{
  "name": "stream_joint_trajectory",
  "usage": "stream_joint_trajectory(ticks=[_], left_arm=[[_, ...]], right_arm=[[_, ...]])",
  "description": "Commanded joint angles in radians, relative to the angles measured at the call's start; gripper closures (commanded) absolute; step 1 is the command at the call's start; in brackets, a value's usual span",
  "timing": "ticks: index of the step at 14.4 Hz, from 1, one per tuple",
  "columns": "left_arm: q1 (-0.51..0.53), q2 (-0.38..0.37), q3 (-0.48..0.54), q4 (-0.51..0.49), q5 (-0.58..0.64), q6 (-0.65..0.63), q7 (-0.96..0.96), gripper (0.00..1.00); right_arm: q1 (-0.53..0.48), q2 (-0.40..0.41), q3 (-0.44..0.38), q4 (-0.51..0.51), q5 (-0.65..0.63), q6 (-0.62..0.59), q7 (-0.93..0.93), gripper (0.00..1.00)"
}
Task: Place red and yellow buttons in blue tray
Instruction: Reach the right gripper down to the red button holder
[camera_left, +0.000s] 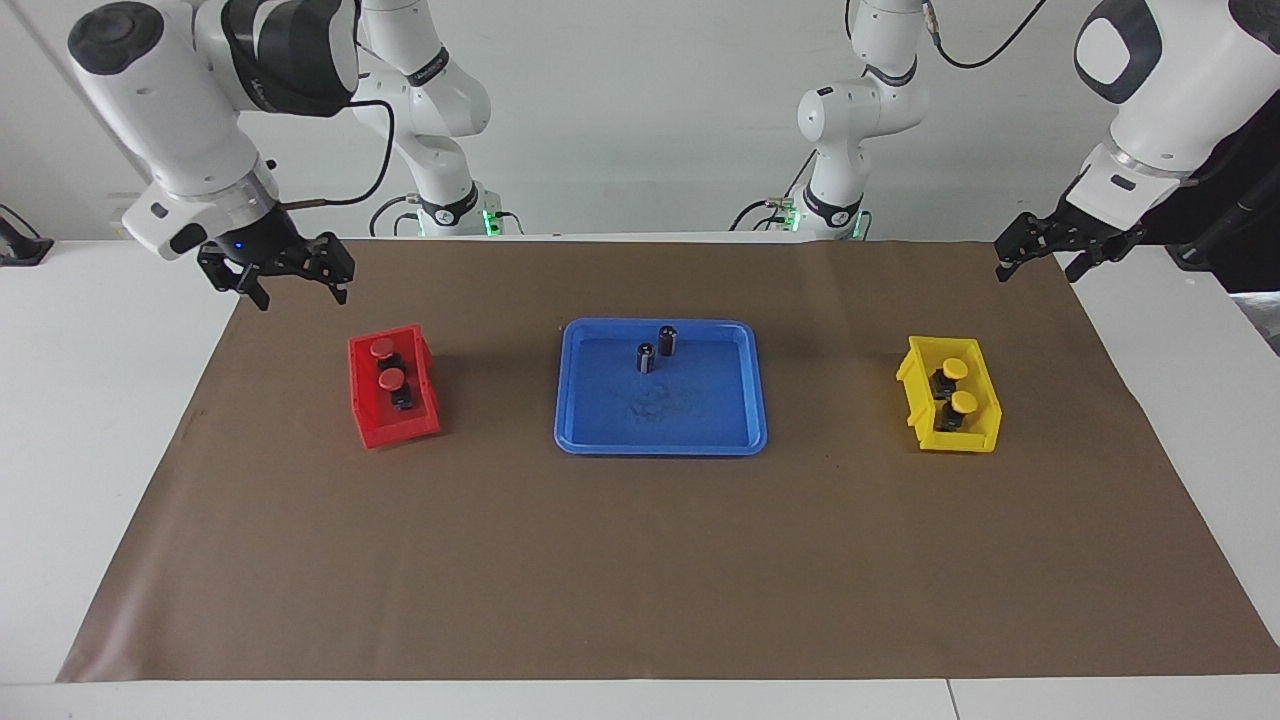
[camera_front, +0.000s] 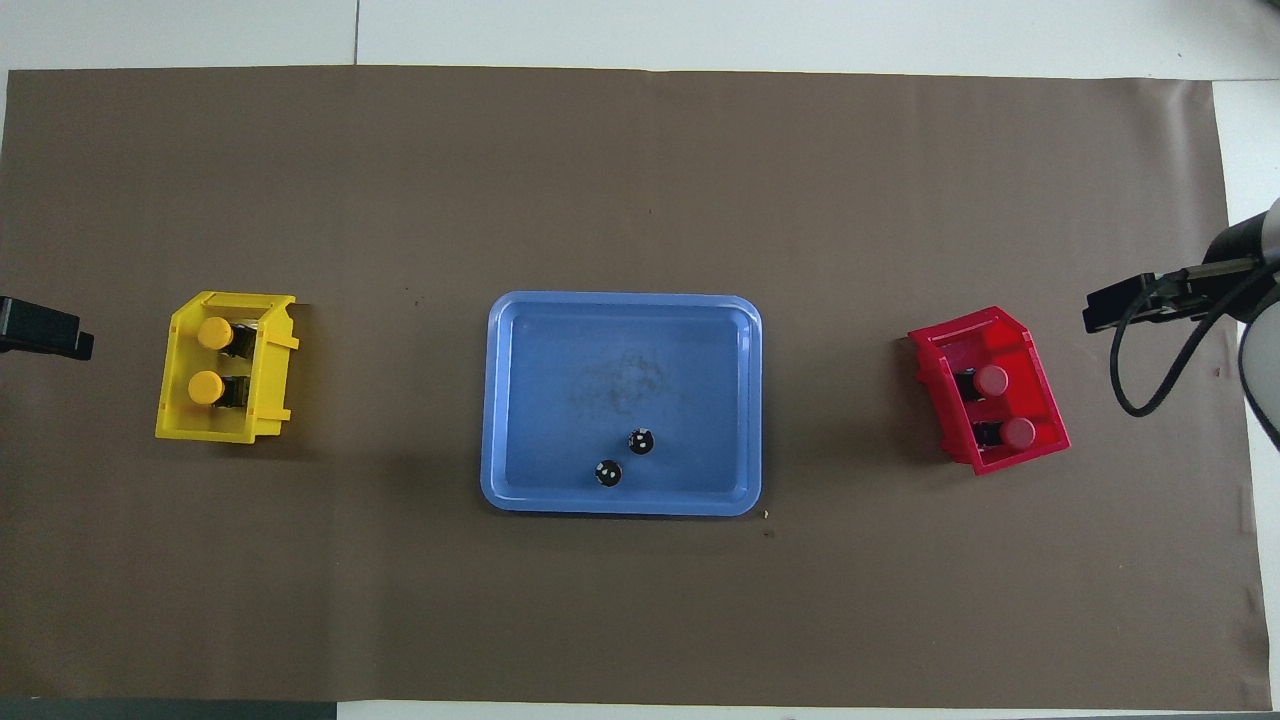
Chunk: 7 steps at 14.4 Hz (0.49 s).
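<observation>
Blue tray (camera_left: 660, 430) lies mid-mat in the facing view with two dark cylinders (camera_left: 655, 349); the red buttons (camera_left: 386, 362) sit in the red bin (camera_left: 385, 428), the yellow buttons (camera_left: 958, 385) in the yellow bin (camera_left: 935, 432). Right gripper (camera_left: 298, 290) and left gripper (camera_left: 1035, 268) hang empty, fingers apart. Overhead, the tray (camera_front: 496, 400) lies between both bins.

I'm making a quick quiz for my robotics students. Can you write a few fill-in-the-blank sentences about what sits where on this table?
1. The two red buttons lie in the ____ bin.
2. The blue tray holds ____ dark capless cylinders.
3. The two yellow buttons lie in the bin toward the ____ arm's end of the table.
4. The number of buttons in the blue tray is ____.

Missing words: red; two; left; zero
</observation>
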Motion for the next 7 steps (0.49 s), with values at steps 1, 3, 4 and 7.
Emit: stream_joint_trajectory(ticks=[1, 3, 4, 7], left_arm=[[0.003, -0.032, 0.001, -0.041, 0.004, 0.014, 0.016, 0.02], [0.008, -0.027, 0.002, -0.058, 0.004, 0.099, 0.013, 0.03], [0.012, -0.024, 0.002, -0.067, 0.004, 0.112, 0.014, 0.04], [0.022, -0.024, 0.004, -0.133, 0.004, 0.172, 0.016, 0.08]], right_arm=[[0.000, -0.002, 0.003, -0.144, 0.030, 0.146, -0.032, 0.21], [0.058, -0.002, 0.003, -0.254, 0.031, 0.285, -0.030, 0.28], [0.079, -0.002, 0.003, -0.291, 0.031, 0.333, -0.030, 0.28], [0.080, 0.001, 0.003, -0.346, 0.031, 0.381, -0.068, 0.28]])
